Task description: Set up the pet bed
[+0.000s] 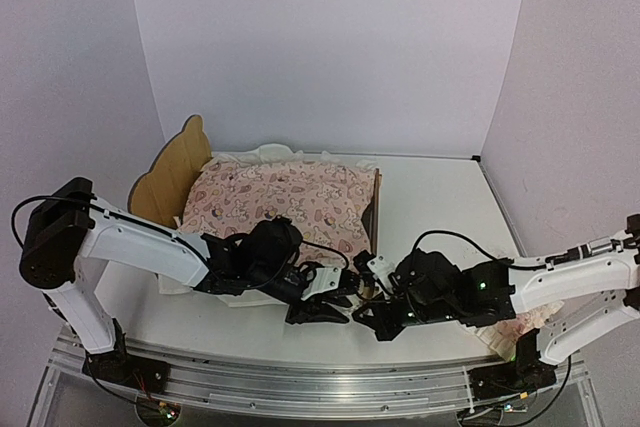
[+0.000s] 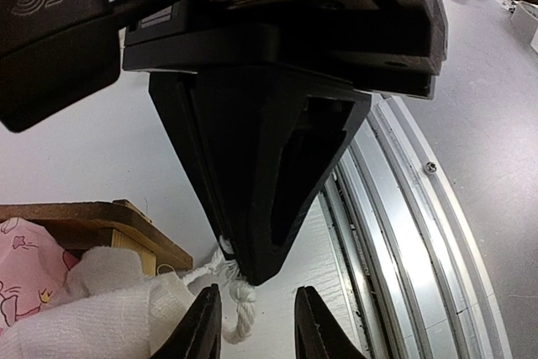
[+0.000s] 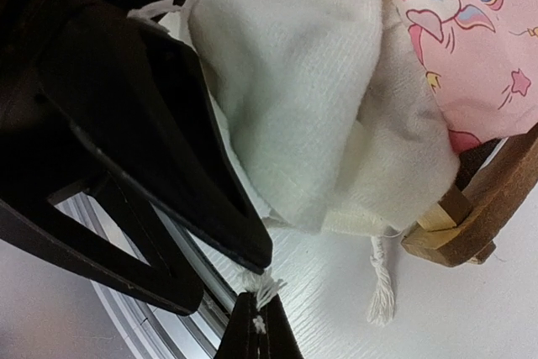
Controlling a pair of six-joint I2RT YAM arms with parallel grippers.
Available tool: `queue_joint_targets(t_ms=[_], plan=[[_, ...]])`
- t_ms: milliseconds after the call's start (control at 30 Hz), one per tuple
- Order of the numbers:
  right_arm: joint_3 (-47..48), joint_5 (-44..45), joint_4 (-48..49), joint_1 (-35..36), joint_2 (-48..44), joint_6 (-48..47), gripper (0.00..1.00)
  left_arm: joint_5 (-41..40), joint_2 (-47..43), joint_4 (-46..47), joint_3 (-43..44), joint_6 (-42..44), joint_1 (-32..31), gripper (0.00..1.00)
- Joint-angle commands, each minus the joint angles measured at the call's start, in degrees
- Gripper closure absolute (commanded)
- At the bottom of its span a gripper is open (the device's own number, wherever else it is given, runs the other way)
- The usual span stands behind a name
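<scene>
The pet bed [image 1: 165, 169], a plywood frame with a bear-ear headboard, stands left of centre with the pink printed cover [image 1: 290, 202] spread over it. Both grippers meet at its near right corner [image 2: 109, 223]. My right gripper [image 3: 256, 331] is shut on the frayed end of a white tie cord [image 3: 267, 286] of the cover's cream ruffle [image 3: 311, 115]. My left gripper [image 2: 256, 325] is open, and that cord's tassel [image 2: 241, 304] hangs between its fingers, just under the right gripper's tips. A second tie cord [image 3: 382, 292] lies loose on the table by the wooden corner [image 3: 475, 212].
An aluminium rail [image 2: 420, 233] runs along the table's near edge, close in front of the grippers. A pink-and-cream cloth item [image 1: 508, 332] lies under my right arm. White walls enclose the table at the back and on both sides.
</scene>
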Motion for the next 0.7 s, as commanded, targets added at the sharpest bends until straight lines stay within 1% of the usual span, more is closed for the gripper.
queue_joint_targets(t_ms=[0, 100, 400, 533, 667], plan=[[2.59, -2.39, 2.99, -1.06, 0.33, -0.27, 1.00, -1.06, 0.96, 2.03, -0.65, 1.27, -0.38, 0.69], [2.14, -2.91, 5.14, -1.79, -0.58, -0.28, 1.00, -1.32, 1.28, 1.70, -0.81, 1.68, -0.39, 0.68], [1.73, -4.06, 6.04, -2.29, -2.04, -0.11, 1.00, -3.86, 2.09, 1.46, -0.47, 1.89, -0.37, 0.74], [1.35, -3.91, 6.42, -2.38, -3.09, -0.11, 1.00, -4.90, 2.35, 0.61, -0.54, 2.28, -0.35, 0.72], [1.24, -4.12, 6.87, -2.38, -3.38, -0.07, 1.00, -5.33, 2.22, 0.51, -0.68, 2.00, -0.40, 0.73]])
